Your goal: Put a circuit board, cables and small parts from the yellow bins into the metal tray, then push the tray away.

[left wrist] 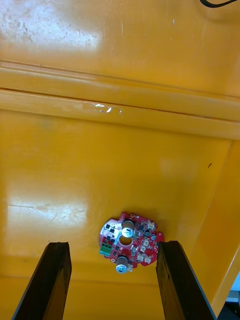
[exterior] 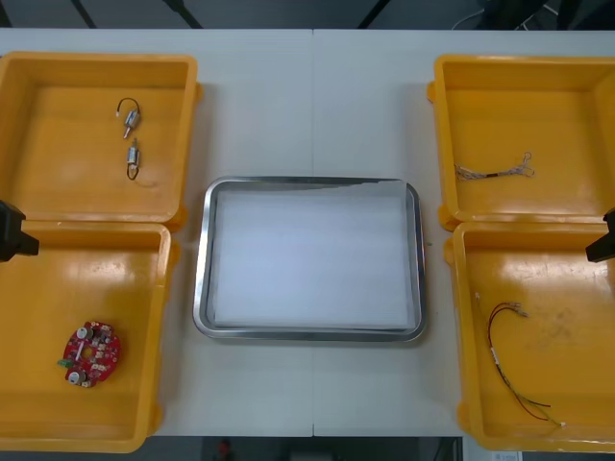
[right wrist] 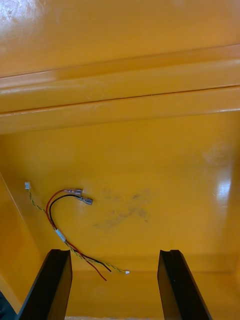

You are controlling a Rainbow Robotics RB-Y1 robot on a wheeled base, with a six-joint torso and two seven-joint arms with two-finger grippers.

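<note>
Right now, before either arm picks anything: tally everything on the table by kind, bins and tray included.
Yellow rectangular bins: 4
Shiny metal tray: 1
Round red circuit board: 1
Small metal parts: 2
Thin cables: 2 (twisted cable, red-and-black cable)
Total: 10

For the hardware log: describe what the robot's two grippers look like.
The left gripper and the right gripper look alike. Each has two black fingers, which are flat matte bars with squared tips. Seen from the front camera, each gripper is a plain black block.
</note>
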